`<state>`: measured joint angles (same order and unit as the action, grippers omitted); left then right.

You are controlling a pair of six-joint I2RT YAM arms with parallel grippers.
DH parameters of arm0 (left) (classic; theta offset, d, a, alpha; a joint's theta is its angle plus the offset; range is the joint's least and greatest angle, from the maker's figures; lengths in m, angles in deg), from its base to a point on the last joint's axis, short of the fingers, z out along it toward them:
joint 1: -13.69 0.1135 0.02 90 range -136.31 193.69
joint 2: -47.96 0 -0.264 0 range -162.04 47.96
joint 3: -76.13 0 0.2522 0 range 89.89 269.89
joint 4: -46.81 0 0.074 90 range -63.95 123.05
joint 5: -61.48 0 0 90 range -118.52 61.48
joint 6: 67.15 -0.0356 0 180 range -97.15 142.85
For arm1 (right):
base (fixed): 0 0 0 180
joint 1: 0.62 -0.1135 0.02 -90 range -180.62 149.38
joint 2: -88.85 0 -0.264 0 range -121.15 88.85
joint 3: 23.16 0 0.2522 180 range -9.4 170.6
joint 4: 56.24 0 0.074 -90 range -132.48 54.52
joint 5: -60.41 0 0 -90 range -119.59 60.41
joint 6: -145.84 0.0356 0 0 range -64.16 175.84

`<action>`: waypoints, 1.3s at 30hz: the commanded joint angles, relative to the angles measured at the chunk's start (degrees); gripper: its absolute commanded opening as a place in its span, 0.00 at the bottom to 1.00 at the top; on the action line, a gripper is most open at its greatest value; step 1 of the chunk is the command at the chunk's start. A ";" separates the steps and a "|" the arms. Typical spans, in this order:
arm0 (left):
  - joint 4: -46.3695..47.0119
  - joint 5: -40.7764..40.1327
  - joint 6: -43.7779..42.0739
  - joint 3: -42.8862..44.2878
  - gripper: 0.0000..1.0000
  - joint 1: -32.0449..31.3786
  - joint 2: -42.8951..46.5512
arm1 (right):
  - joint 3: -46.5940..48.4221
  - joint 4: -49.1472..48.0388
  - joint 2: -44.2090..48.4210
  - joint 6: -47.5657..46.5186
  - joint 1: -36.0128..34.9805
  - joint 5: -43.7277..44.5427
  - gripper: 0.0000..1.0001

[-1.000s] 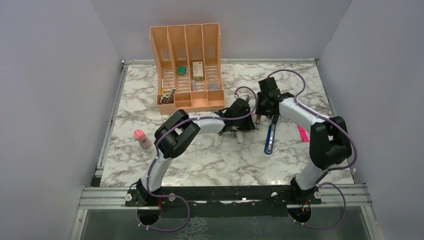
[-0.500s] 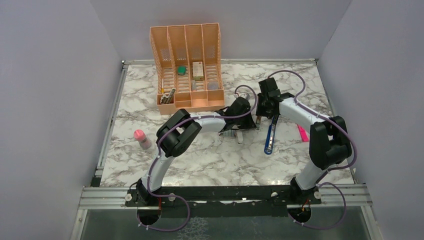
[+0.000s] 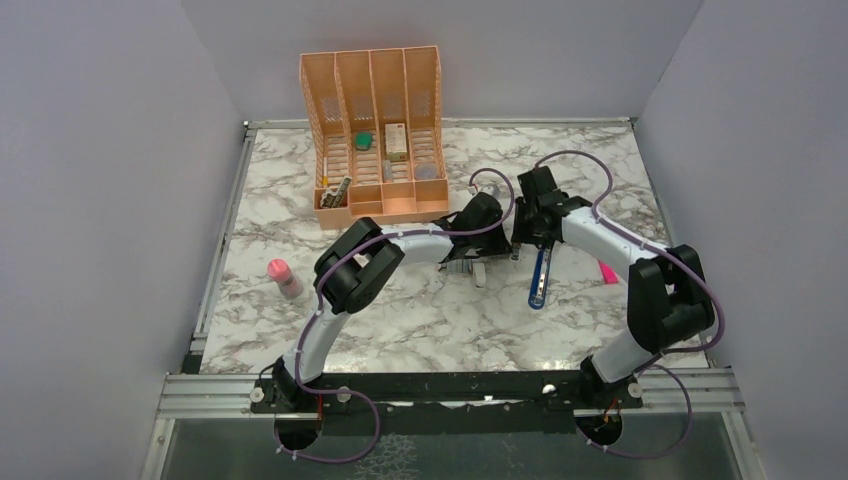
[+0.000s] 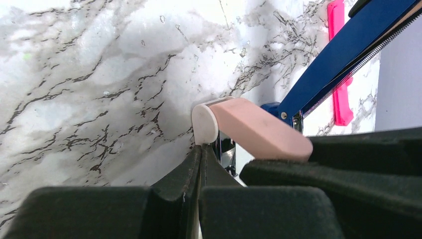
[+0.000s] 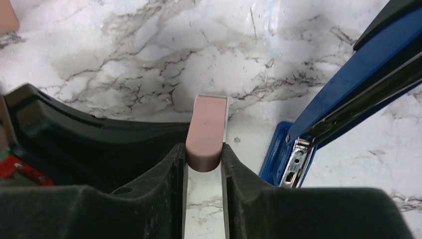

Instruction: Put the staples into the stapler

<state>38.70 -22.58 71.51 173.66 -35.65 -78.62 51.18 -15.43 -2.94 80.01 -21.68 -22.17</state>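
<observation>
The blue stapler [image 3: 540, 274] lies open on the marble, its silver channel showing in the right wrist view [image 5: 348, 84]; it also shows in the left wrist view [image 4: 343, 52]. My right gripper [image 5: 204, 149] is shut on the pinkish-tan handle of a small stapler, just left of the blue stapler's hinge end. My left gripper [image 4: 201, 152] is shut with its fingers pressed together; its tips sit right under the white hinge end of the same small stapler. In the top view the two grippers [image 3: 476, 258] [image 3: 524, 244] nearly meet. The staples are not in view.
A thin pink marker [image 3: 605, 268] lies right of the stapler. An orange desk organiser [image 3: 375, 205] with small items stands at the back. A small pink bottle [image 3: 284, 278] stands at the left. Grey walls enclose the table.
The right arm has shifted slightly, its wrist moving a little nearer and lower by the stapler's far end. The left arm and the blue stapler have hardly moved.
</observation>
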 commanded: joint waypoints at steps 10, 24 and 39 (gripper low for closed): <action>0.56 -2.39 -0.34 -3.11 0.00 -0.26 -2.38 | -5.53 3.00 1.52 3.29 -2.23 -1.41 0.21; 6.15 -4.36 1.25 -10.19 0.00 0.25 2.44 | -6.88 -0.26 -0.79 5.02 -2.23 1.15 0.27; 11.23 -7.19 2.03 -15.22 0.03 0.29 5.34 | -1.50 3.07 2.36 5.28 -2.23 5.22 0.55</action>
<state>52.47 -27.67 74.42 159.82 -35.54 -73.64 46.43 -14.34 -3.29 84.53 -23.82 -19.70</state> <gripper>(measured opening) 0.030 0.527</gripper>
